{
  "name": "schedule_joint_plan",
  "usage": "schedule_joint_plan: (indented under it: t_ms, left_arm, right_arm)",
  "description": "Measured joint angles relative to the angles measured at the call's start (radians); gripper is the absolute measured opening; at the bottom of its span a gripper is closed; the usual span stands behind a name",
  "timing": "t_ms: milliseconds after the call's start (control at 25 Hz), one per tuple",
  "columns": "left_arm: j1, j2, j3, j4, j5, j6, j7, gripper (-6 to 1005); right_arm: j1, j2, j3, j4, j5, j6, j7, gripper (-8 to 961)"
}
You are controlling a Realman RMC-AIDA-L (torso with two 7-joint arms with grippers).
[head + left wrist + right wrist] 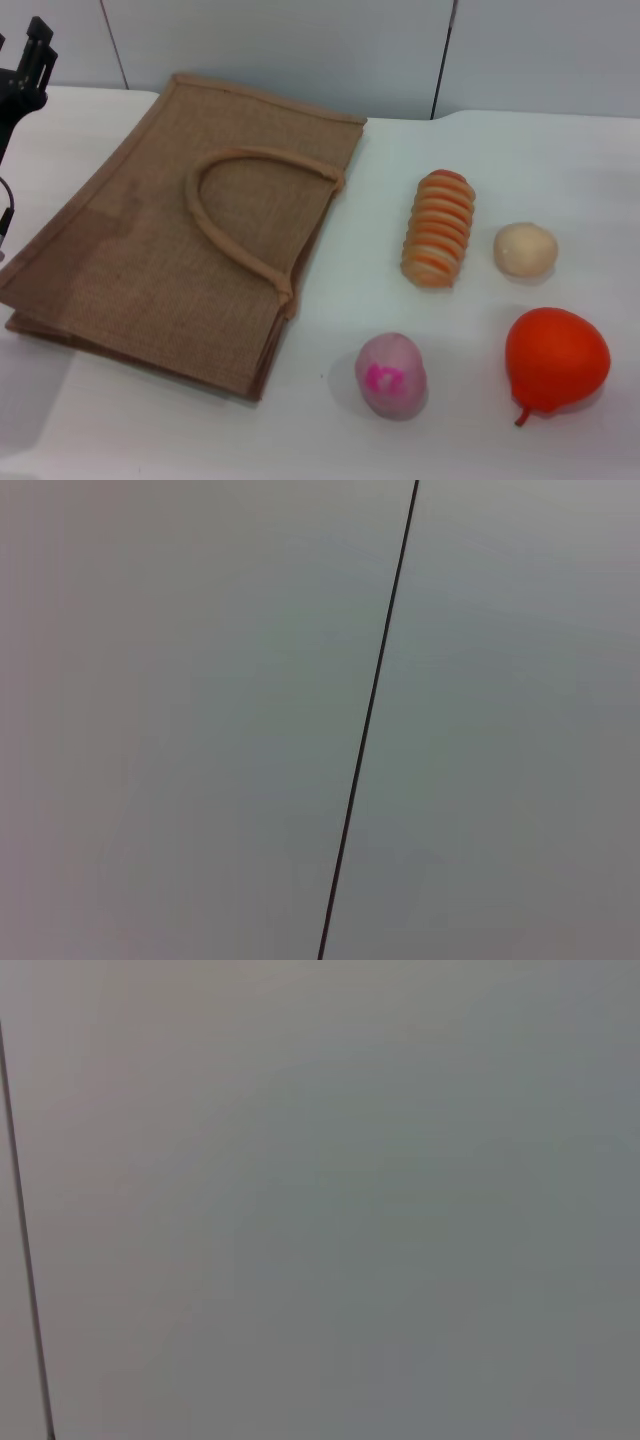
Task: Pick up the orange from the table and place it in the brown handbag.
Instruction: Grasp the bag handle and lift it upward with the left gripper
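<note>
Well apart: orange (556,358), left end effector (28,62).

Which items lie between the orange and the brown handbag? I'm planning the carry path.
The pink ball sits on the table directly between the orange and the brown handbag. The striped oblong and beige ball lie farther back, off that line.

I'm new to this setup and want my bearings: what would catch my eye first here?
The big brown handbag lies flat on the left of the white table, one loop handle on top. At near right sits the glossy orange, the brightest thing there, with a pink ball to its left and a striped oblong and a beige ball behind. The left gripper is parked at far left.
</note>
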Motion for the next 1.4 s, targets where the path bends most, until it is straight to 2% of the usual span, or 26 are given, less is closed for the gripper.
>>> schedule_joint_plan:
  t_ms: [1400]
  left_arm:
    - [-0.003,0.001,0.0,0.001,0.014,0.008,0.0,636]
  right_arm:
    - [0.0,0.0,0.0,0.0,0.0,0.0,0.0,743]
